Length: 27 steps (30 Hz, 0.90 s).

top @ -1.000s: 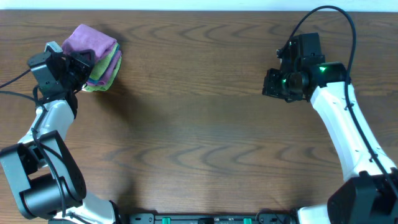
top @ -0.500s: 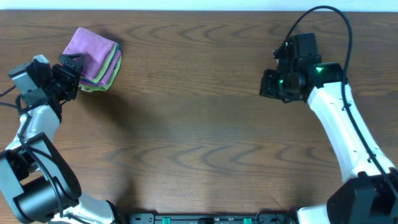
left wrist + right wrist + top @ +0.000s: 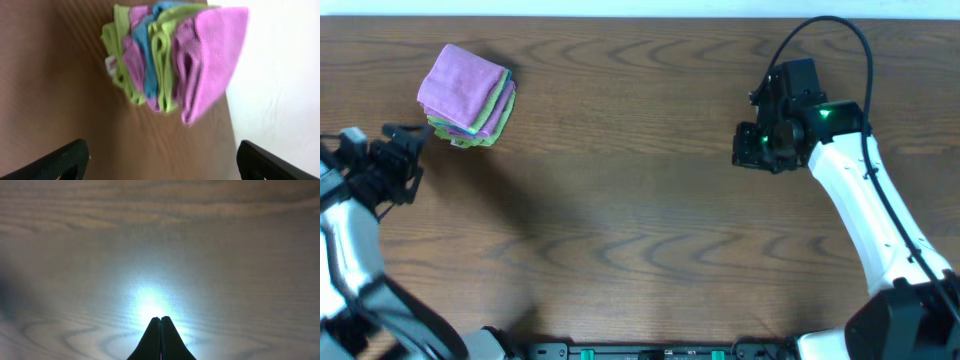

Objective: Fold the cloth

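The left tool moves well above the worktop with its two fingers spread wide apart and nothing between them; in the left wrist view only their dark tips show, at the bottom corners. Ahead of that open tool, clear of both fingertips and not touching either, lies the cloth, folded into a thick square stack that rests flat on the worktop. Seen from the tool, the stack's folded edges face it: a pink-purple layer on top, then green, blue, pink and green bands beneath, with a small white tag showing at the low edge. A strip of bare wood separates the tool from the stack, which sits roughly in line with the gap between the fingers. Beyond the stack the worktop ends at a pale surface. Far across the worktop from the cloth, the right tool points down at bare wood with its fingers pressed together, gripping nothing, and a bright patch of light falls on the grain just ahead of the tips.
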Tool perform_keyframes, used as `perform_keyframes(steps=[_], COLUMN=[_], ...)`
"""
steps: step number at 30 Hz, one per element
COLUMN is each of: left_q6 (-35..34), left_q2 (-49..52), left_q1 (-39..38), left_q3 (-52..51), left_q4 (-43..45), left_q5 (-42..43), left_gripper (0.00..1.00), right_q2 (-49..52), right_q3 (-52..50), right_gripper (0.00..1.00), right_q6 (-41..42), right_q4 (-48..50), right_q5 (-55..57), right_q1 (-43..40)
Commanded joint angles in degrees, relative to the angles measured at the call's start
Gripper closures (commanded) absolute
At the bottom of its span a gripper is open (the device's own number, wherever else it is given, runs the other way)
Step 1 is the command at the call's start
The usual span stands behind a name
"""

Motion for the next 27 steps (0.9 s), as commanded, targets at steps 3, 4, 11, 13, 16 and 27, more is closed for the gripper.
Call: perform_keyframes(steps=[3, 4, 11, 13, 16, 27], left_q6=[17.2, 17.1, 18.5, 18.7, 18.1, 16.4], left_q2=[-9.5, -10.9, -18.8, -21.0, -23.8, -24.8], left_q1=[-1.7, -2.6, -13.0, -16.5, -21.8, -25.4], left_q3=[0.3, 0.3, 0.3, 0.3, 0.3, 0.3], left_q4=[-11.5, -13.2, -22.1, -23.3, -24.3, -25.0], left_q5=[0.8, 0.9, 1.3, 1.1, 1.1, -1.4], left_gripper=[0.04, 0.04, 0.04, 0.04, 0.04, 0.05], right_q2=[-5.7, -6.8, -17.6, -20.5, -24.1, -25.4], right_q3=[0.6, 0.6, 0.6, 0.6, 0.6, 0.6], right_gripper=[0.98, 0.98, 0.37, 0.01, 0.01, 0.01], right_q6=[-4.0, -4.3, -4.3, -4.3, -4.3, -4.3], right_q4=[-2.3, -2.7, -6.3, -7.1, -8.7, -9.2], right_q5=[0.2, 0.3, 0.3, 1.7, 4.6, 4.7], right_q1=[0.3, 0.2, -1.0, -1.0, -1.0, -1.0])
